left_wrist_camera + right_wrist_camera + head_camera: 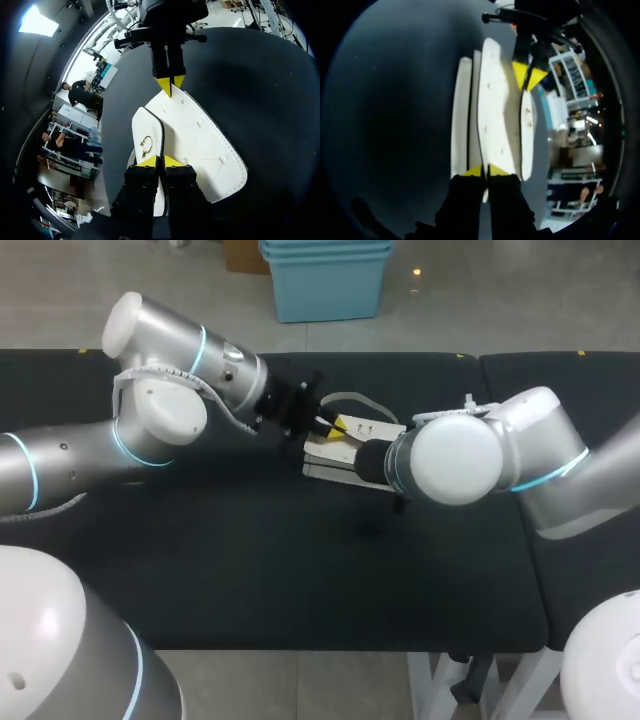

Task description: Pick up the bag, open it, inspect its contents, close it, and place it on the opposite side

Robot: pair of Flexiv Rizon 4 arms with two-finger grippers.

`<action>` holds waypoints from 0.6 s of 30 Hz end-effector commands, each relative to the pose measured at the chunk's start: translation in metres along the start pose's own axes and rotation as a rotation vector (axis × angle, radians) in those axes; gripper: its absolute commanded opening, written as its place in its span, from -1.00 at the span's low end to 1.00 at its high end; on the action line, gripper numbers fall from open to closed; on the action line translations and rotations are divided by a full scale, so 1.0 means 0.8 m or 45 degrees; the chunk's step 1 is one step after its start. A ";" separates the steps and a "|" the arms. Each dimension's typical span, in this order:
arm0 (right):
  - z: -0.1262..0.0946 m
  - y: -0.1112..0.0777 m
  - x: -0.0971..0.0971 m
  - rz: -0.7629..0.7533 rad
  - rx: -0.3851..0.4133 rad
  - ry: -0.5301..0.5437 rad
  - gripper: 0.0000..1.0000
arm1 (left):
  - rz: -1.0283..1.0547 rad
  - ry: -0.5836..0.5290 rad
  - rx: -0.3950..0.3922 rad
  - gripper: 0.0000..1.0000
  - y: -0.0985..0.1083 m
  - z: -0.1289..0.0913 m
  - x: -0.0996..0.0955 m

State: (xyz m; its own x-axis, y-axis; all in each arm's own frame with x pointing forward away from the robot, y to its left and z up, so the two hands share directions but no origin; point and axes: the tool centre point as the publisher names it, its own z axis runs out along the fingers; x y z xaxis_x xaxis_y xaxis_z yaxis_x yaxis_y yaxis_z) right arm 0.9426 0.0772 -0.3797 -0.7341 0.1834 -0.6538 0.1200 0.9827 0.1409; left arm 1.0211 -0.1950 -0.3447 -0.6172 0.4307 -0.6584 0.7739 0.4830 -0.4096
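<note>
At the left of the head view the left arm (150, 410) comes in, and the left gripper (336, 426) stands just left of the frame's middle. Its fingers are pressed together on one thin edge of the bag (335, 452). The white bag is in the middle of the frame, over the dark table (300, 570) and between the two grippers. I cannot tell if it rests on the table or is a little lifted. From the right of the frame the right arm (460, 455) comes in, and its wrist covers its own fingers in this view. The right wrist view shows the right gripper (486, 171) closed on the opposite edge of the bag.

I think the main risk is slipping: both grips take only a thin edge at the fingertips, so an uneven or too strong pull could draw the bag out of one of them. If one gripper pinches the flap and the body together, the bag may not open. The grippers are also near each other and could collide.

No brand, label or writing can be read on the bag; only a gold-coloured ring clasp (146, 143) shows.
</note>
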 end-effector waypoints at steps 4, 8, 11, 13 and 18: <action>0.003 0.000 0.004 0.002 -0.004 -0.008 -1.00 | -0.189 0.117 0.082 -1.00 0.012 -0.016 -0.027; 0.003 0.000 0.004 0.002 -0.004 -0.008 -1.00 | -0.270 0.151 0.083 -1.00 0.010 -0.021 -0.036; 0.003 0.000 0.004 0.002 -0.004 -0.008 -1.00 | -0.314 0.175 0.099 -1.00 0.010 -0.022 -0.039; 0.003 0.000 0.004 0.002 -0.004 -0.008 -1.00 | -0.352 0.194 0.113 -1.00 0.011 -0.021 -0.039; 0.003 0.000 0.004 0.002 -0.004 -0.008 -1.00 | -0.439 0.226 0.116 -1.00 0.015 -0.016 -0.040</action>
State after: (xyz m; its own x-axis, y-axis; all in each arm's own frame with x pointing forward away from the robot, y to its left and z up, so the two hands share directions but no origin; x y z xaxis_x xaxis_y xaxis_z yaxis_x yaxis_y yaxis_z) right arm 0.9473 0.0816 -0.3775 -0.7327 0.1845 -0.6550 0.1201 0.9825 0.1424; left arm 1.0362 -0.1944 -0.3229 -0.8452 0.3654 -0.3900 0.5342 0.5569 -0.6360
